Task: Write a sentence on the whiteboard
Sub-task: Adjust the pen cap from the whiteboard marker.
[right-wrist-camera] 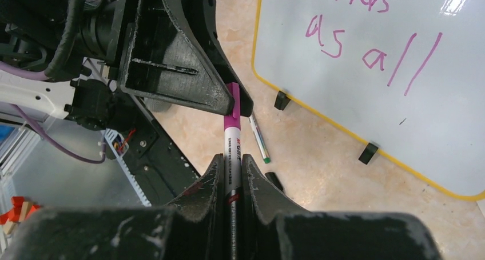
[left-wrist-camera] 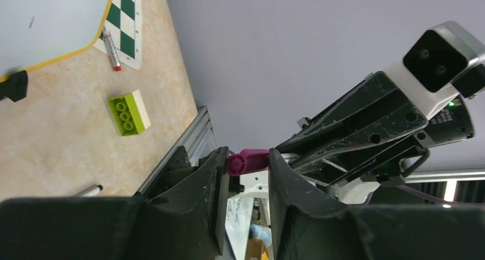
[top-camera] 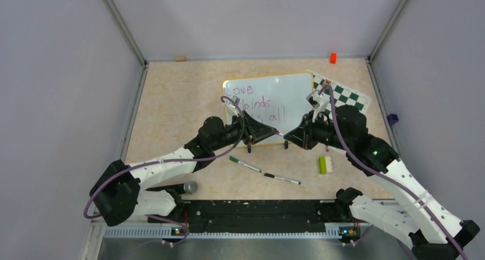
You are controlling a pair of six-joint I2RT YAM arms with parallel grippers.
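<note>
While the right claw is clamped tight on the white barrel of a marker, the left claw is closing its jaws around the magenta cap on that marker's end. We see the cap in the gap between them. The two claws meet tip to tip just above the near edge of the whiteboard. It lies flat on the counter toward the far side, with the chess mat at its right corner. We read the sentence on it in three purple lines, partly hidden by the left arm. Nearer the arms lie a green-tipped pen, a black-tipped pen and a green brick.
</note>
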